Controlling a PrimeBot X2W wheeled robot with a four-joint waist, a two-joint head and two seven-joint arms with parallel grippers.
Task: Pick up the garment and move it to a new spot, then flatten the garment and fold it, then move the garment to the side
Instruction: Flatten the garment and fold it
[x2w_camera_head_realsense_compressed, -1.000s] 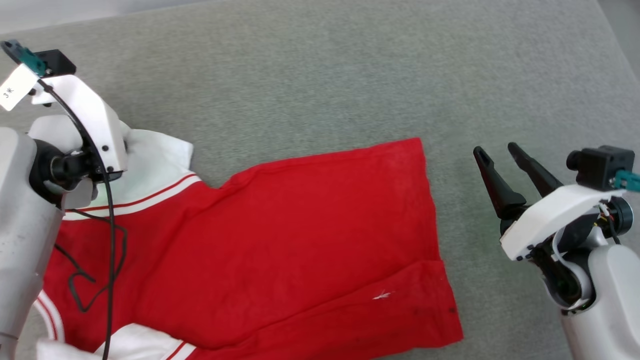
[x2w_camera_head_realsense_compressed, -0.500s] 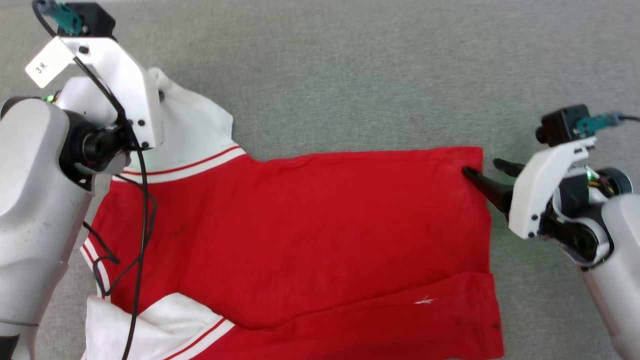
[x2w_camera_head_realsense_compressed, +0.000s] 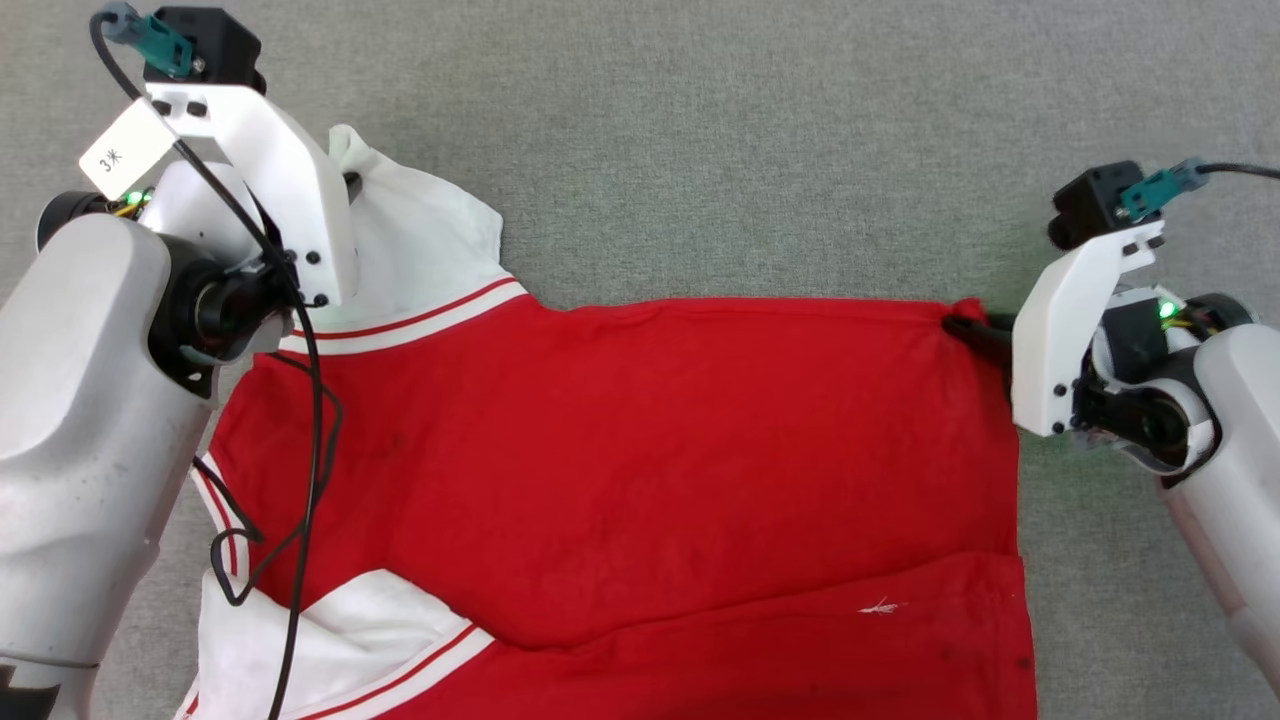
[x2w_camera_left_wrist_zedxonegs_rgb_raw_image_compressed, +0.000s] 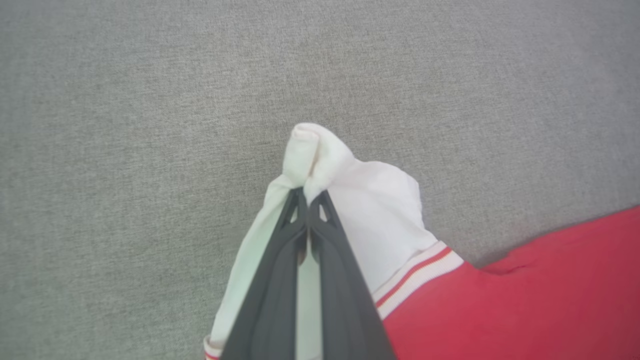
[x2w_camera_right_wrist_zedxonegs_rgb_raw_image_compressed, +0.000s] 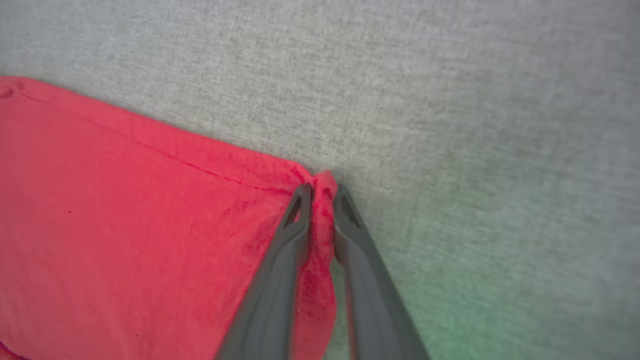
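Left hand (x2w_camera_left_wrist_zedxonegs_rgb_raw_image_compressed: 310, 195), fingers closed, pinches the white sleeve (x2w_camera_left_wrist_zedxonegs_rgb_raw_image_compressed: 370, 200) of the garment (x2w_camera_head_realsense_compressed: 640, 450), while the right hand (x2w_camera_right_wrist_zedxonegs_rgb_raw_image_compressed: 322, 190) clamps its red hem corner (x2w_camera_right_wrist_zedxonegs_rgb_raw_image_compressed: 325, 177); the shirt lies spread between them on a grey fabric surface (x2w_camera_head_realsense_compressed: 700, 150).

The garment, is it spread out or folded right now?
Mostly spread: the garment lies open on the grey surface, left gripper pinching a white sleeve, right gripper a red corner.

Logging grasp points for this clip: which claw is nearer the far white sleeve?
Left. The left claw pinches the far white sleeve itself; the right claw grips the red hem corner of the garment, across the whole body from that sleeve.
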